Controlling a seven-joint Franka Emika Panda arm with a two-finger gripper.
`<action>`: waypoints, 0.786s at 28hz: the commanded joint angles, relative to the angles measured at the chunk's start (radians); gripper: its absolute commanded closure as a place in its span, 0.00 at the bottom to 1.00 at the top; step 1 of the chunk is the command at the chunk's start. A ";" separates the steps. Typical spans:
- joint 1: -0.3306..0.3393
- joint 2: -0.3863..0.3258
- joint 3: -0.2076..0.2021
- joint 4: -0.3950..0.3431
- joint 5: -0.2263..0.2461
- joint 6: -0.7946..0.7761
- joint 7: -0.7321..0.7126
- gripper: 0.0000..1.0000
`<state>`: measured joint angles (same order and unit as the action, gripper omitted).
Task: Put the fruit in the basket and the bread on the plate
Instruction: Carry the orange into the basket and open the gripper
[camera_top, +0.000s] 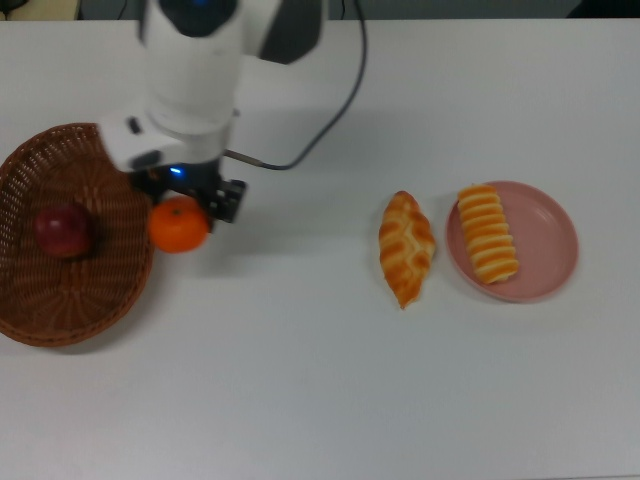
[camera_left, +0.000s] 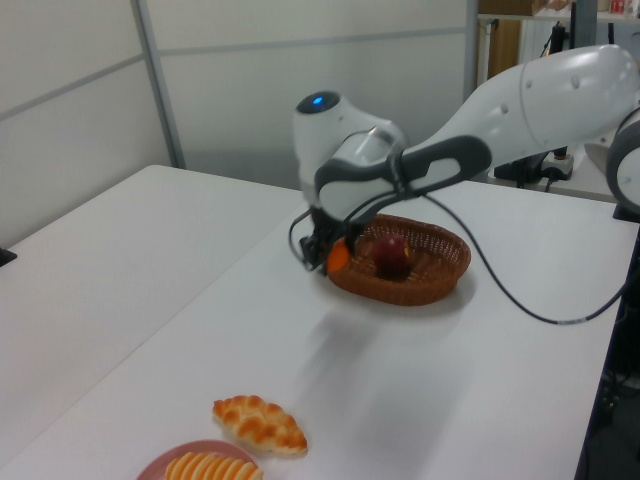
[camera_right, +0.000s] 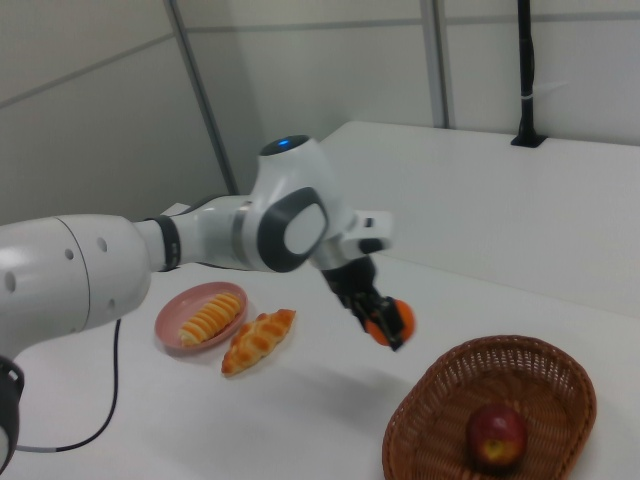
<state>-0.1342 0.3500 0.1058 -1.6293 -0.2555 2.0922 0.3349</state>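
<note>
1. The gripper (camera_top: 183, 205) is clamped tight on the mandarin (camera_top: 179, 225), with a dark finger pressed against either side of the fruit.
2. In the right view the mandarin (camera_right: 391, 320) hangs clear above the white table (camera_right: 300, 420), near the basket's rim but not over its hollow as far as I can judge.
3. From the top view, the orange fruit sits just at the basket's (camera_top: 60, 290) right-hand edge, overlapping the wicker rim.
4. The apple (camera_top: 64, 231) lies inside the basket, towards the middle of its floor, dark red against the brown weave.
5. The ribbed roll (camera_top: 487, 233) rests on the pink plate (camera_top: 550, 250), lying lengthwise on the side of the plate towards the top view's left.
6. The braided pastry (camera_top: 406, 247) lies on the bare table just beside the plate, on the top view's left of it, close to the rim without quite touching.
7. The arm (camera_left: 520, 100) reaches in from the left view's right, its white wrist bent down over the basket's near rim, a black cable (camera_left: 520, 300) looping off it across the table.
</note>
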 joint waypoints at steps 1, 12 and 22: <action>-0.074 -0.019 0.002 -0.052 0.007 -0.014 -0.034 0.96; -0.154 -0.009 0.002 -0.076 0.002 -0.150 -0.175 0.88; -0.160 -0.008 0.005 -0.035 0.018 -0.181 -0.163 0.00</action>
<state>-0.3000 0.3574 0.1045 -1.6899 -0.2557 1.9581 0.1796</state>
